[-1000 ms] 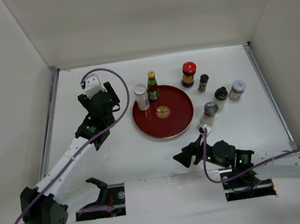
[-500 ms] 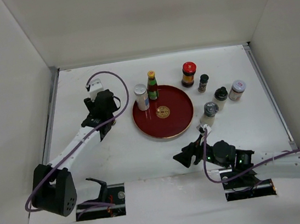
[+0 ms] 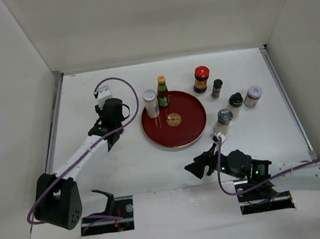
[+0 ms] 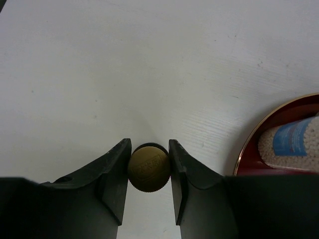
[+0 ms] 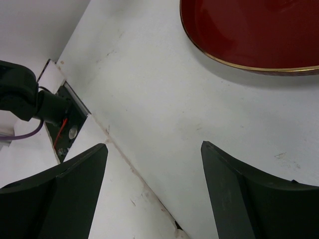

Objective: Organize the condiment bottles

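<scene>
Your left gripper [image 4: 148,148] is pressed together on the gold-capped bottle [image 4: 148,169], one finger on each side of the round cap. The bottle seems to stand on the table [image 4: 149,59] directly under the hand. The cap sits a little behind the fingertips, so I judge the hold good enough, but it is only on the cap. Lift straight up and keep the wrist level, so that the body below does not swing or slip out. To the right of the hand lies the red tray [image 4: 247,149], where I think you want to bring the bottle. Raise it higher than the gold rim before you go sideways. Just inside this rim, on the side nearest to the hand, stands the white bottle [image 4: 291,144], and the green bottle [image 3: 162,91] is just beside it. These two stand in your way, so aim for a bare part of the tray, closer to you. The red-capped jar [image 3: 202,78] and the silver-capped bottle [image 3: 224,117] are beyond the tray, well apart from the hand. Your right gripper [image 5: 152,147] is spread and holds nothing.
</scene>
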You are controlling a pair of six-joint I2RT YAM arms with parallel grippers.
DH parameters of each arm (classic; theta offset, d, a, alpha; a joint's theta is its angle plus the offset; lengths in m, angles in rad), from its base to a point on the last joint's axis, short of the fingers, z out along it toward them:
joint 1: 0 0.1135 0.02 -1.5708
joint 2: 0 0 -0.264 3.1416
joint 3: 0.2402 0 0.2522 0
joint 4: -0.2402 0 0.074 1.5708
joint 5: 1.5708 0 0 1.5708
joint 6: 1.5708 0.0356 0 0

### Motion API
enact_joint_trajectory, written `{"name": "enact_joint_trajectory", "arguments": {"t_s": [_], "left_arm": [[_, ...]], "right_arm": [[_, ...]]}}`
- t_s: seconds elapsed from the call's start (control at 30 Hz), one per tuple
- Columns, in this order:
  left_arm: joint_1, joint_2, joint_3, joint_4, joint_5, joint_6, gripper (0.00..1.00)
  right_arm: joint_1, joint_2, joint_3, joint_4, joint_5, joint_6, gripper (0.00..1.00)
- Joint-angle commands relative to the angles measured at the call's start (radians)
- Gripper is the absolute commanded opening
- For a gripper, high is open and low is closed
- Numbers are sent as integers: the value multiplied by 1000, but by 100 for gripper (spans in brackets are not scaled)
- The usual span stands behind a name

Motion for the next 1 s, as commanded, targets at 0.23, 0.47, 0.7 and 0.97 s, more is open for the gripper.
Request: {"name": "enact_joint_trajectory", "arguments": {"t_s": [0.23,0.47,0.7,0.97], "left_arm": [[-233,-182,90,-23,-57,-20,22],[-430,-72,151,72,-93,-54,22],[-446,71,192,171,-82,-38,22],[-421,160,158,191,-93,-35,22]], "right_arm": [[9,-1,12,58,16,5,83],[9,8,15,58,16,4,83],[9,8,17,58,16,4,83],[9,13,20,55,18,2,79]]}}
